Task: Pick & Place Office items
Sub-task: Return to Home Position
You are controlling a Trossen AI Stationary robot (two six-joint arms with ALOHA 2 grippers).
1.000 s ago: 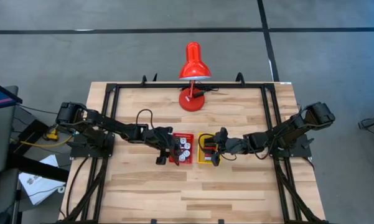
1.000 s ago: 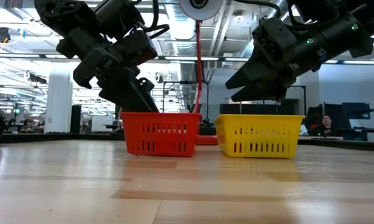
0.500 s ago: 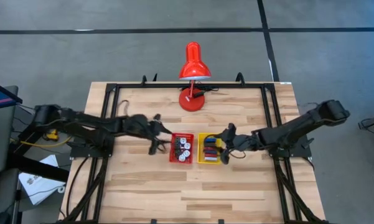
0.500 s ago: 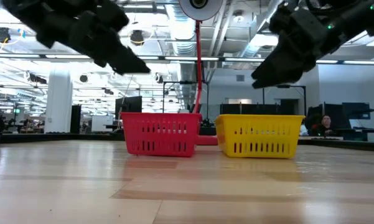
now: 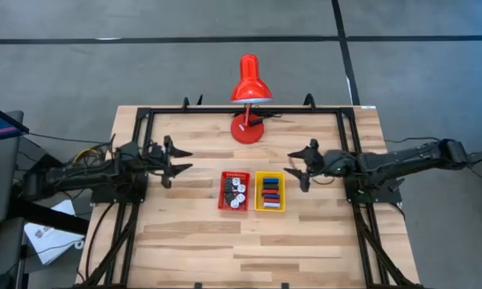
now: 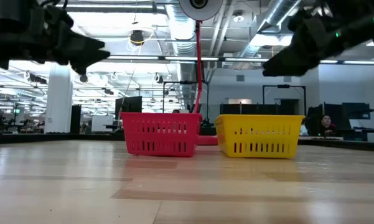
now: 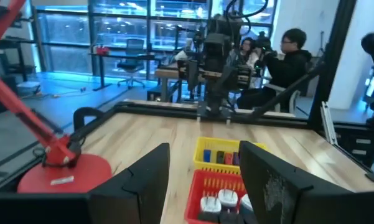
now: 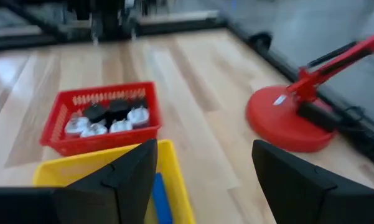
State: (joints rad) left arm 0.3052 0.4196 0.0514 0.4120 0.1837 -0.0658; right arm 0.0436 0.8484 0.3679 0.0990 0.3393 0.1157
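The office items lie sorted in two small trays at the table's middle. White and black knob-like pieces [image 5: 235, 189] fill the red tray [image 5: 224, 191]; flat red, blue and black rectangles [image 5: 269, 191] lie in the yellow tray [image 5: 258, 193]. My left gripper [image 5: 180, 160] hovers open to the left of the red tray, pointing level toward it, with nothing between its fingers [image 7: 146, 180]. My right gripper [image 5: 293, 164] hovers open to the right of the yellow tray, tipped slightly down, also holding nothing [image 8: 205, 180]. In the low view both grippers [image 6: 96, 53] [image 6: 271, 67] stand well above the trays.
A big red desk lamp [image 5: 249, 120] stands at the table's far middle, its round base [image 8: 286, 121] behind the trays. A black frame [image 5: 144, 112] runs along the table's edges. People sit at desks in the room beyond [image 7: 286, 56].
Both grippers have drawn back from over the trays and risen a little: the left toward the table's left edge, tipping up to level, the right toward the right edge. Neither carries anything. The trays and their items have stayed put.
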